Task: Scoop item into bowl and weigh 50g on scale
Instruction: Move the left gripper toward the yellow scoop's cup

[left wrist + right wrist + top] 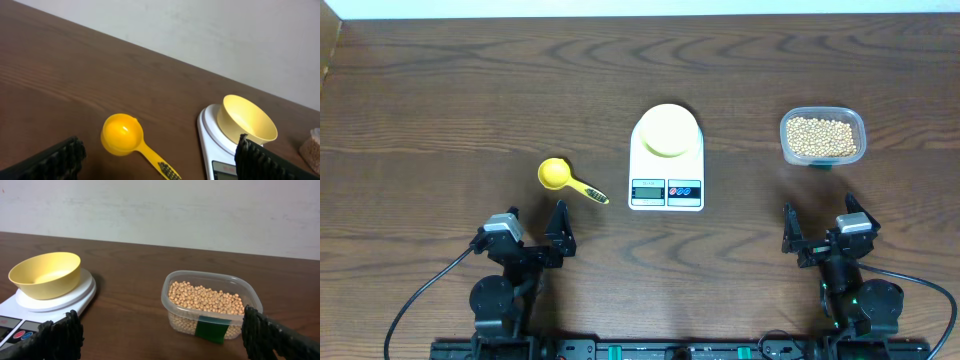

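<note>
The pale-yellow bowl sits empty on the white scale at mid-table; both also show in the left wrist view and the right wrist view. Beige beans fill a clear tub at the right. A yellow scoop lies left of the scale, empty, and also shows in the left wrist view. My left gripper is open and empty, near the front edge in front of the scoop. My right gripper is open and empty, near the front edge, in line with the tub.
The brown wooden table runs to a pale wall at the back. A green label marks the tub's front. The arm bases stand at the front edge.
</note>
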### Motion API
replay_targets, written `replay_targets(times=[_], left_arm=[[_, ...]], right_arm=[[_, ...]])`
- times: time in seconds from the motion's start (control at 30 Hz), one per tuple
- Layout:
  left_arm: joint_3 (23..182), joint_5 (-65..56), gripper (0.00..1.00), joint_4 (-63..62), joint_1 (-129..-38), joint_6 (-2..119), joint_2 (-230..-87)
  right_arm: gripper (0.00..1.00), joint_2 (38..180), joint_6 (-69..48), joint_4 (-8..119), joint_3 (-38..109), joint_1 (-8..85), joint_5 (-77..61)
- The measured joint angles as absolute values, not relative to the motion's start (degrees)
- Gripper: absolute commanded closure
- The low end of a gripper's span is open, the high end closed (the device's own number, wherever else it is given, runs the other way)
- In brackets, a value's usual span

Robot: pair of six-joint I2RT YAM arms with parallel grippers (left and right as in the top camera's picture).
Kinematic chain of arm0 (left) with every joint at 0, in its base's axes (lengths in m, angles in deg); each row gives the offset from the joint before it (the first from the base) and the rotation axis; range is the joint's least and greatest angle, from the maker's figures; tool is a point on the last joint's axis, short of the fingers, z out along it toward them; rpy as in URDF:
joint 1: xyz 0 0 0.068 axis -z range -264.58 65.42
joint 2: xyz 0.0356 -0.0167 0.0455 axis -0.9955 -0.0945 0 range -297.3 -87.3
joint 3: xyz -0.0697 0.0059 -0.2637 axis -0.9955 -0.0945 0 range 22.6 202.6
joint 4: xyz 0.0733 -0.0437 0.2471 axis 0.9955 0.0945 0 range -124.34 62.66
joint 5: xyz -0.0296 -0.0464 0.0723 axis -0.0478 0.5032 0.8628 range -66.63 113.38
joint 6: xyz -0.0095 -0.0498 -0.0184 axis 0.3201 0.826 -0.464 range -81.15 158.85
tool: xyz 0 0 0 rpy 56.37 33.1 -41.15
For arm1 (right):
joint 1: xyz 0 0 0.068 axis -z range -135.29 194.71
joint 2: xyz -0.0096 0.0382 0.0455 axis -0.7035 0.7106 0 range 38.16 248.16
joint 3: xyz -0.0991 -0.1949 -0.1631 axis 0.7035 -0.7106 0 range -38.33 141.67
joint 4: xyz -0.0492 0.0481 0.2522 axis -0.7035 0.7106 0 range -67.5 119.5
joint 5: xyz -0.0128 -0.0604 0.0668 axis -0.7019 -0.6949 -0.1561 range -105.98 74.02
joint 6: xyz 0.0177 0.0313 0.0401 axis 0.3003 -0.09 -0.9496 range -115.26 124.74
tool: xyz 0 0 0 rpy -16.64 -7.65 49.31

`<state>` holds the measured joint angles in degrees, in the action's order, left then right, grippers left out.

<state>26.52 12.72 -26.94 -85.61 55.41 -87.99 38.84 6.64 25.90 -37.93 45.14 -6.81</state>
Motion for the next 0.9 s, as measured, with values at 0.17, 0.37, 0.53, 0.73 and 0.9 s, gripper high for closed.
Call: replay_targets(times=[0.17, 0.37, 0.53, 0.73, 0.9], left_arm=[[28.4, 12.7, 0.02, -24.0, -85.6, 55.4, -88.0], [32.2, 12.7, 0.02, -23.9, -85.6, 55.4, -91.6], [37.9, 12.7, 0.02, -23.7, -85.6, 55.4, -100.9], [44.9, 12.5, 0.02, -21.6, -85.6, 55.4, -112.8], [49.9, 12.5, 0.02, -16.3, -85.6, 55.4, -119.9]], right_arm=[[0.01, 38.8, 6.6, 25.9, -37.9, 45.1, -6.8], [0.01, 38.8, 6.6, 25.9, -37.9, 45.1, -6.8], [0.01, 38.9, 6.6, 25.9, -37.9, 45.1, -6.8], [0.01, 38.9, 6.7, 25.9, -37.9, 45.1, -6.8], [0.01, 38.9, 6.6, 25.9, -37.9, 45.1, -6.8]])
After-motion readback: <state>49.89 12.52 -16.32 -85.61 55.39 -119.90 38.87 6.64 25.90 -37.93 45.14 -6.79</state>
